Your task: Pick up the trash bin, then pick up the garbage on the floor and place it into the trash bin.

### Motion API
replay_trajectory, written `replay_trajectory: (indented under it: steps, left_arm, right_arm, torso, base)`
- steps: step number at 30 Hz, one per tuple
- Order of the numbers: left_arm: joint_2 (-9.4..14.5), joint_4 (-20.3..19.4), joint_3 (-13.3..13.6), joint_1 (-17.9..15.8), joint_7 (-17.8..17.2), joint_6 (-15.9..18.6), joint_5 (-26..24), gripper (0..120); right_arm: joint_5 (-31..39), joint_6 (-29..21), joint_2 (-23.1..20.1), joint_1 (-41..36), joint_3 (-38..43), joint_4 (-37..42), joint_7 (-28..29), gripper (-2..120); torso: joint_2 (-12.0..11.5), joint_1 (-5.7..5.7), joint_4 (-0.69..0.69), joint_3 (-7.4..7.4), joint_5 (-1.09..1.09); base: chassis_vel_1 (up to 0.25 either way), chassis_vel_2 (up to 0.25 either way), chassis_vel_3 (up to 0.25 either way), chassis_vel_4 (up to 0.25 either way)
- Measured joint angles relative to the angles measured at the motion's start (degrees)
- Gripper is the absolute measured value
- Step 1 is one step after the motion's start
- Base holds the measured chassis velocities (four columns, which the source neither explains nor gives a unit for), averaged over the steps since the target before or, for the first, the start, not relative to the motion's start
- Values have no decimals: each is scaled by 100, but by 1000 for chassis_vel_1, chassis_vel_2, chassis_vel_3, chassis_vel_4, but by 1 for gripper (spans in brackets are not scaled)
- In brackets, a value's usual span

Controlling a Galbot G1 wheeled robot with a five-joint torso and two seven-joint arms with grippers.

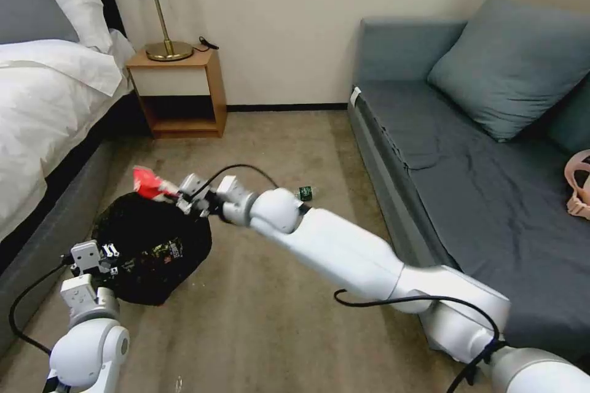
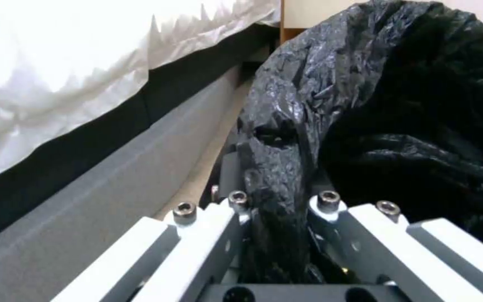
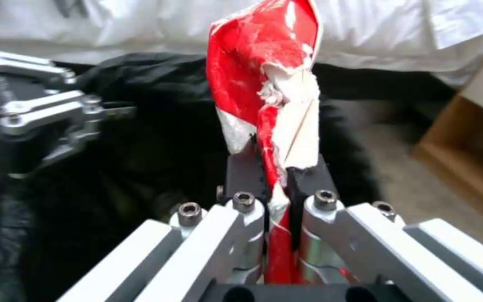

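The trash bin point(image 1: 150, 245), lined with a crinkly black bag, hangs low beside the bed. My left gripper point(image 1: 109, 253) is shut on its near rim; the left wrist view shows the bag's rim point(image 2: 278, 167) pinched between the fingers. A crumpled red-and-white wrapper point(image 1: 149, 185), a piece of the garbage, is held over the bin's far edge by my right gripper point(image 1: 182, 199), shut on it. The right wrist view shows the wrapper point(image 3: 264, 84) standing up from the fingers point(image 3: 244, 170), above the black bag point(image 3: 141, 167). A small clear bottle with a green label point(image 1: 306, 193) lies on the carpet behind my right arm.
The bed point(image 1: 43, 104) runs along the left, close to the bin. A wooden nightstand point(image 1: 178, 89) with a lamp stands at the back wall. A grey sofa point(image 1: 479, 159) fills the right, with a pink strap item point(image 1: 579, 187) on it. Open carpet lies between.
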Motion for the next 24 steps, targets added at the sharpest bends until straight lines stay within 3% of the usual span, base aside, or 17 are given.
replay_trajectory:
  steps: [15,17,19,21,23,24]
  left_arm:
    - [-25,-9,40,-98,-17,23,-114,5]
    - [-25,-12,42,-107,-17,26,-119,5]
    - [-27,-13,43,-107,-18,27,-119,5]
    - [-41,-24,51,-98,-18,28,-119,5]
    - [-44,-26,52,-95,-18,29,-118,5]
    - [-49,-31,52,-89,-18,29,-107,5]
  right_arm:
    - [-192,63,239,-296,-315,-266,244,4]
    - [-200,39,225,-324,-316,-268,345,16]
    - [-200,31,220,-330,-314,-268,361,17]
    - [-204,-2,188,-347,-298,-258,388,30]
    - [-205,-10,180,-349,-295,-252,388,31]
    - [-208,-53,159,-360,-287,-228,387,39]
  torso:
    - [0,0,-1,0,0]
    - [0,0,-2,0,1]
    - [0,0,-2,0,1]
    - [0,0,-2,0,1]
    - [0,0,-1,0,1]
    - [0,0,-2,0,1]
  base:
    - [0,0,0,0]
    - [0,0,0,0]
    - [0,0,0,0]
    - [0,0,0,0]
    - [0,0,0,0]
    - [0,0,0,0]
